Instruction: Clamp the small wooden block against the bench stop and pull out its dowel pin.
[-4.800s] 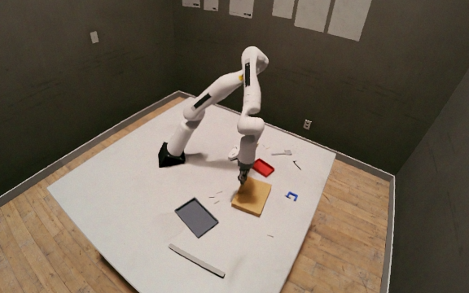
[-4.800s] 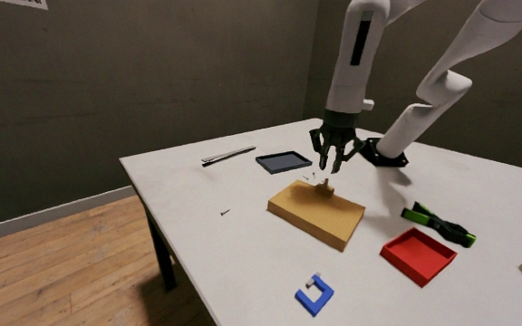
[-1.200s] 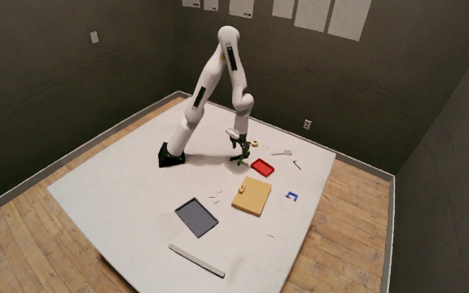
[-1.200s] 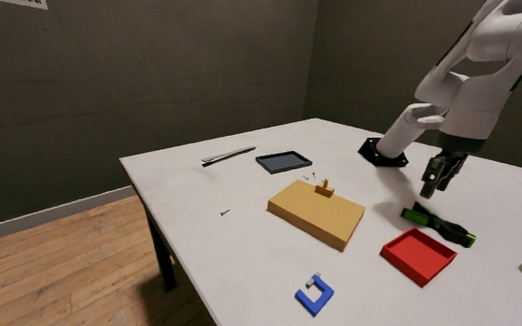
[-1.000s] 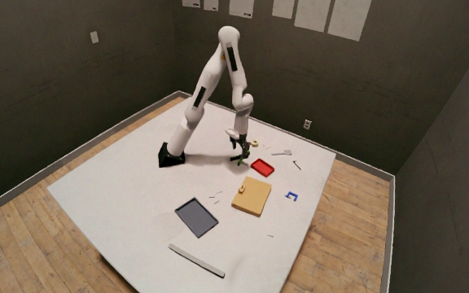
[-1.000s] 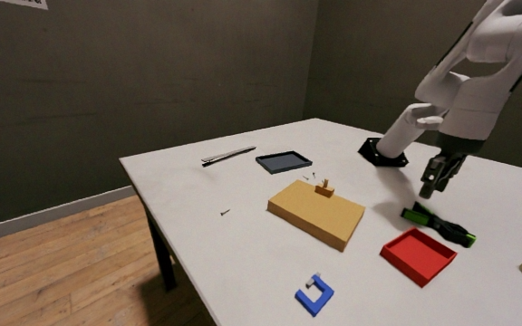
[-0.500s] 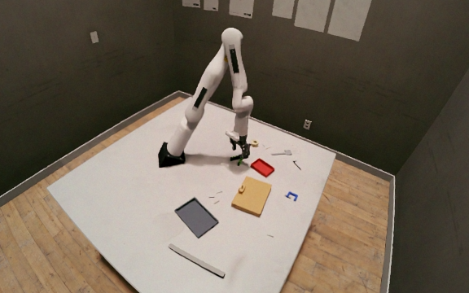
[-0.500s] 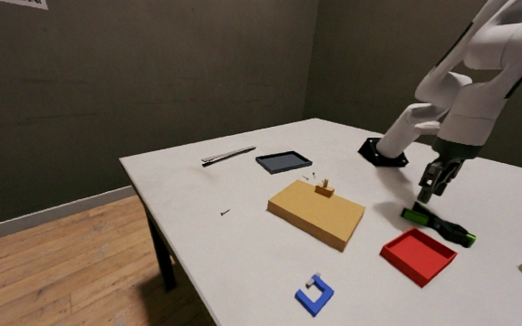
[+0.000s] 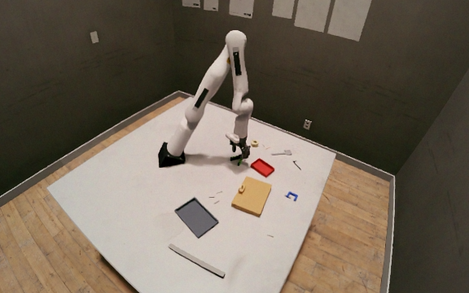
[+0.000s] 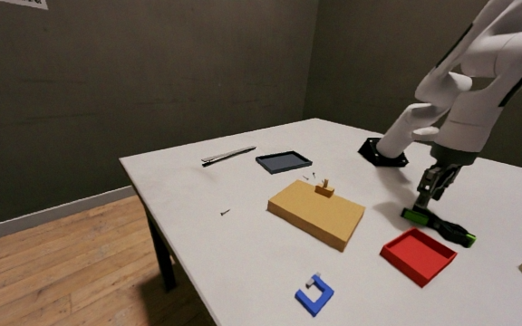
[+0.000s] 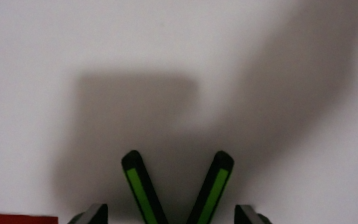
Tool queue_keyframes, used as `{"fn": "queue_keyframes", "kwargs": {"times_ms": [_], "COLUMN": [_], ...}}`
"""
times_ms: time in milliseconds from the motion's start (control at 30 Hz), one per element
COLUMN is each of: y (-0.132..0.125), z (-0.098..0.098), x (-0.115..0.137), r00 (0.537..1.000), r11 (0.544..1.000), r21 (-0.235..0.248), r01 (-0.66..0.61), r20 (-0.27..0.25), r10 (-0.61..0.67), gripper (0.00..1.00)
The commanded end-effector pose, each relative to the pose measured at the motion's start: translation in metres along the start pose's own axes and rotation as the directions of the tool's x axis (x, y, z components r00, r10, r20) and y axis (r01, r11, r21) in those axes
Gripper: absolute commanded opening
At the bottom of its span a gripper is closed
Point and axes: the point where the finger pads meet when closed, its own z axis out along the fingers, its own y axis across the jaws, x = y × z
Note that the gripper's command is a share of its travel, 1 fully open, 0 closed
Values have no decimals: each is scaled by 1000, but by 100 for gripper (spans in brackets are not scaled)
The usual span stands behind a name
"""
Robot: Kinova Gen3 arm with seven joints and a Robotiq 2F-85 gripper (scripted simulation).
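While the wrist view crops the spring clamp (image 9: pixel 240 161) (image 10: pixel 447 228) (image 11: pixel 142 192), the exterior shows both green ends, pincer (image 9: pixel 241 155) (image 10: pixel 426 201) (image 11: pixel 171 216) fingers apart

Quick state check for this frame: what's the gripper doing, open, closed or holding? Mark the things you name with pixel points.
Gripper (image 9: pixel 241 154) (image 10: pixel 424 205) (image 11: pixel 171 215): open, holding nothing; its parted fingers are at the green-and-black spring clamp (image 9: pixel 239 162) (image 10: pixel 448 228) (image 11: pixel 141 192).

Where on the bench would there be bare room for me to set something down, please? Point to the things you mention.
There is a wide free patch between the black robot base (image 9: pixel 164 163) (image 10: pixel 366 159) and the dark gray tray (image 9: pixel 196 217) (image 10: pixel 284 162). Another lies between the wooden board (image 9: pixel 252 197) (image 10: pixel 315 210) and the gray bar (image 9: pixel 195 260) (image 10: pixel 229 155). It is crowded around the red tray (image 9: pixel 262 168) (image 10: pixel 419 255), beside the spring clamp (image 10: pixel 442 226) (image 11: pixel 140 192).
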Motion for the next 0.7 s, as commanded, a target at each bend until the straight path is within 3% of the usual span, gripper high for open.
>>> {"fn": "queue_keyframes", "kwargs": {"times_ms": [0,667], "y": [3,2], "z": [5,11], "x": [3,3], "r00": [1000,1000], "r11": [1000,1000], "r21": [-5,-5], "r01": [5,2], "r20": [-5,-8], "r10": [-5,-2], "gripper": [77,77]}}
